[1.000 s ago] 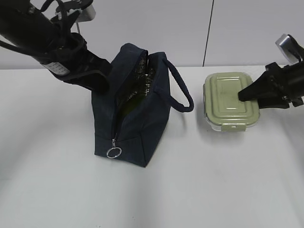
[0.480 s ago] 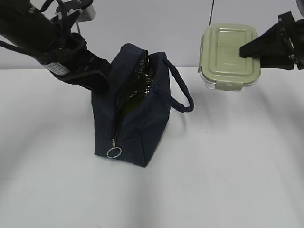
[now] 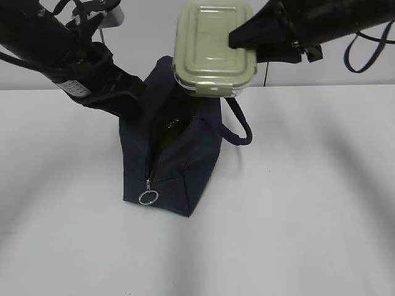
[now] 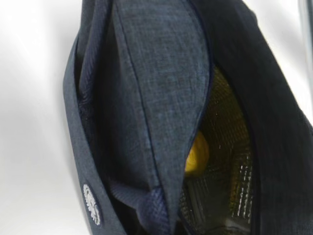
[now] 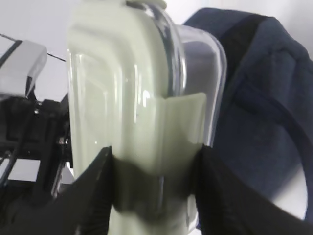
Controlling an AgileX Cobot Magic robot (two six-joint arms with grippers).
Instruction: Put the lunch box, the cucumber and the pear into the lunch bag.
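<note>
White table (image 3: 296,203); right pincer (image 5: 151,188) clamping lunch box (image 3: 213,49), left pincer pinching lunch bag's rim.

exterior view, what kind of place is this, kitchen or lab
Probably a lab or test bench, not a kitchen: a bare white table, a plain pale wall, and only the lunch bag and lunch box staged between two robot arms.

I can't read any text from here. There's a small pale label (image 3: 76,90) on my left arm, but its print is too small to make out, and a whitish embroidered emblem (image 4: 91,211) on the lunch bag (image 4: 146,98) is too blurred to read as letters.
</note>
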